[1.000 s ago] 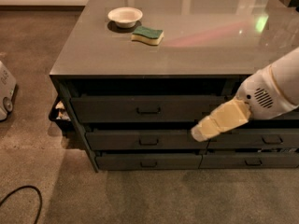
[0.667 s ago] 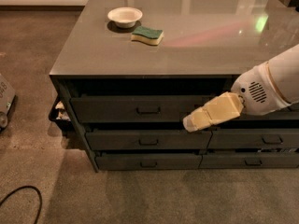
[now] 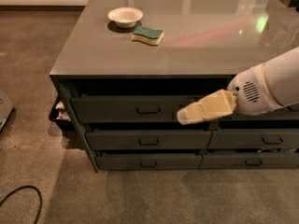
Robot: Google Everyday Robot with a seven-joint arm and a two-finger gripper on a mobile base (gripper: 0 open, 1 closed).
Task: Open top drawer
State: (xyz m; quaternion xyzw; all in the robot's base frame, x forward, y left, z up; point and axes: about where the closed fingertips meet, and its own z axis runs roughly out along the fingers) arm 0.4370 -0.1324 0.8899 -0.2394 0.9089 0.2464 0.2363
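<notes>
The wide dark grey top drawer (image 3: 112,109) sits directly under the edge of the grey counter top (image 3: 196,45). A dark gap runs along its upper edge, and its small rectangular metal pull handle (image 3: 148,110) is at the middle of the flat front.

The cream-coloured gripper (image 3: 183,117) hangs in front of that panel, just right of the handle and a little below its level, and is not touching it. Whether the gripper is apart or together cannot be told; it reads as one tapering wedge. It points left and slightly down. Behind it the white rounded arm (image 3: 275,85) reaches in from the right edge, crossing the right part of the drawer front.

Two lower drawers of like width, one directly beneath (image 3: 148,140) and one at the bottom (image 3: 148,162), lie under the top one, with further drawer fronts (image 3: 261,139) to their right. Brown carpet (image 3: 140,195) spreads open in front of the cabinet, and a black cable loop (image 3: 23,197) lies on it, at the lower left, well apart.

On the counter, far back from the front edge, a small white bowl (image 3: 125,17) stands near a green and yellow sponge (image 3: 147,35).

Compared with a second ago, the gripper has travelled left and upward, from the seam above the middle drawer to beside the handle. The drawer front has not shifted.
</notes>
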